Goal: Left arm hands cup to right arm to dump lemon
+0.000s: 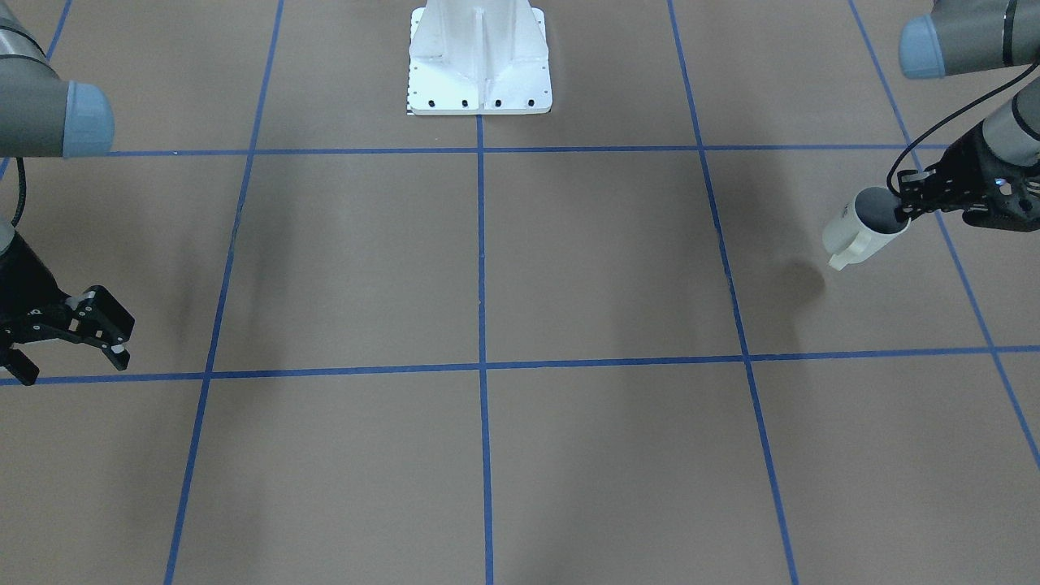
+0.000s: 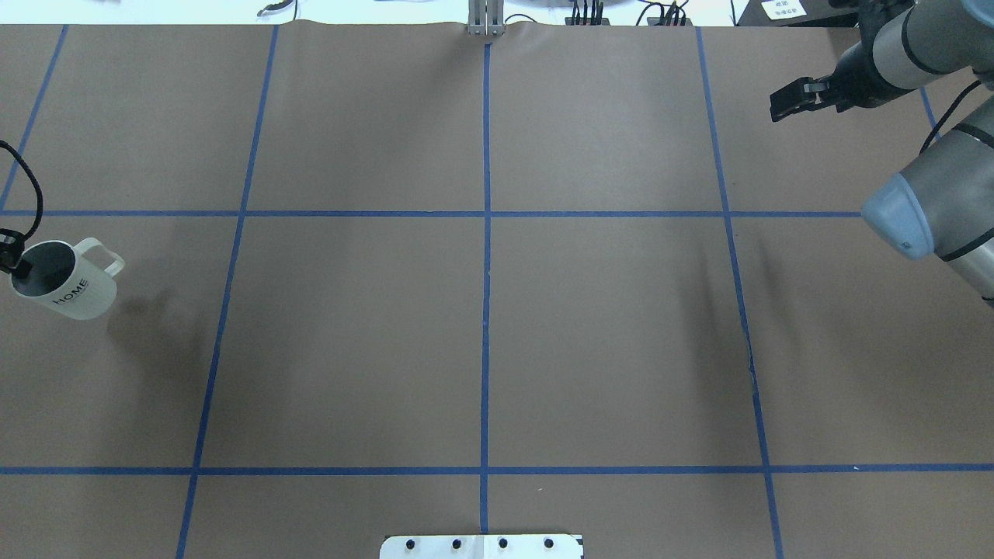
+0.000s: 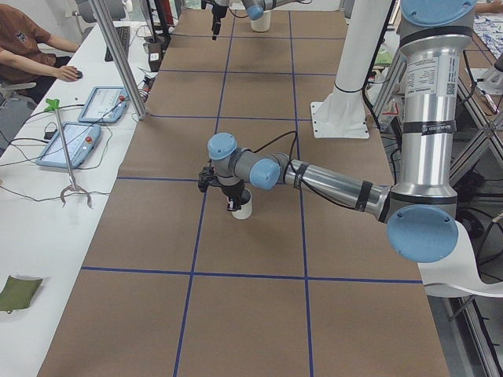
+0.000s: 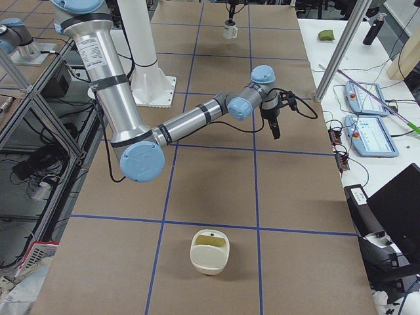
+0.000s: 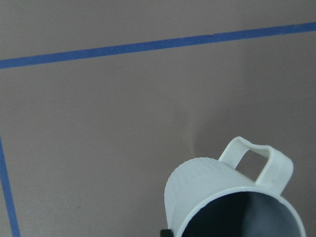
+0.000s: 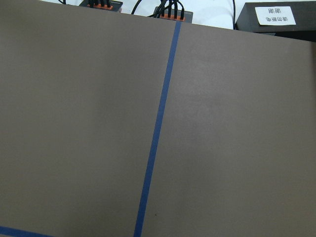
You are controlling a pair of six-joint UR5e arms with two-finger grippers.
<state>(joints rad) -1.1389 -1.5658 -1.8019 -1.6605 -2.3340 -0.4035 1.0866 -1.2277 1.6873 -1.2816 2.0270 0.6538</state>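
My left gripper (image 1: 903, 213) is shut on the rim of the off-white cup (image 1: 863, 234) and holds it tilted above the table at my far left. The cup also shows in the overhead view (image 2: 70, 283), with dark "HOME" lettering and its handle pointing mainly to my right. In the left wrist view the cup (image 5: 217, 190) has a greyish inside, and no lemon shows in any view. My right gripper (image 1: 75, 366) is open and empty, above the table at my far right; it also shows in the overhead view (image 2: 784, 103).
The white robot base plate (image 1: 479, 89) stands at the table's middle near edge. A cream-coloured open container (image 4: 210, 251) sits on the table's right end. Tablets and cables lie on the white bench (image 4: 367, 111) across the table.
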